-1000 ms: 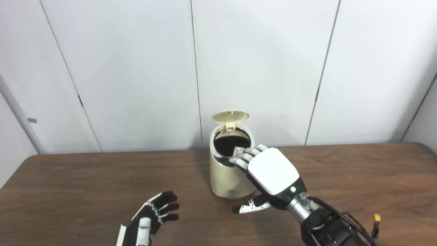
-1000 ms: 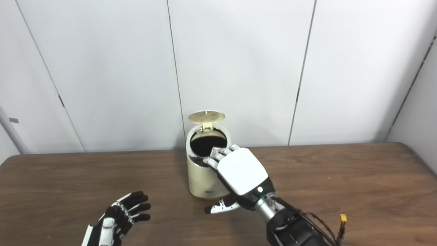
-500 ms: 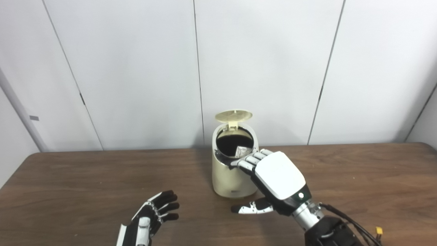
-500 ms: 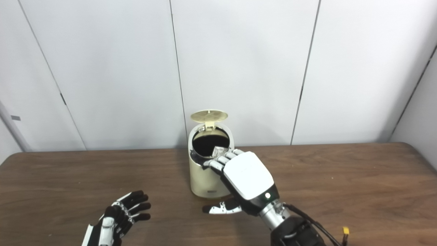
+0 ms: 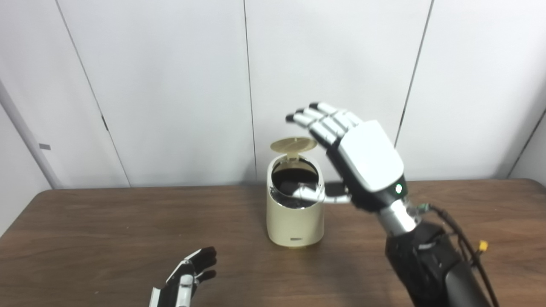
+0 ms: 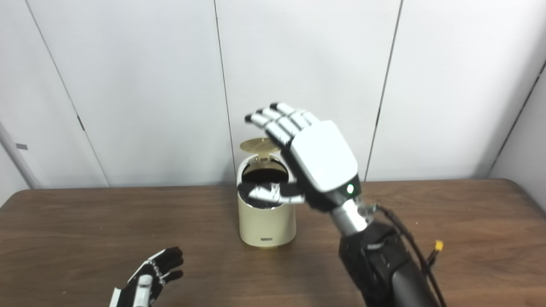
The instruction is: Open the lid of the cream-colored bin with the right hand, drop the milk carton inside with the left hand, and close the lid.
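A: Nearest to me, what sits at 7 o'clock?

B: My left robot hand, low over the tabletop, fingers apart, holding nothing.

A: And at centre?

B: The cream-colored bin stands upright, its lid raised at 12 o'clock. My right robot hand hovers above its 3 o'clock side, fingers spread, empty. The milk carton is not visible to me; the bin's interior is dark.

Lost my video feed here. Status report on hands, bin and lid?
Right robot hand open, raised above the round lid. Left robot hand empty, low near table edge. Cream-colored plastic bin open, lid upright. Nothing blocking.
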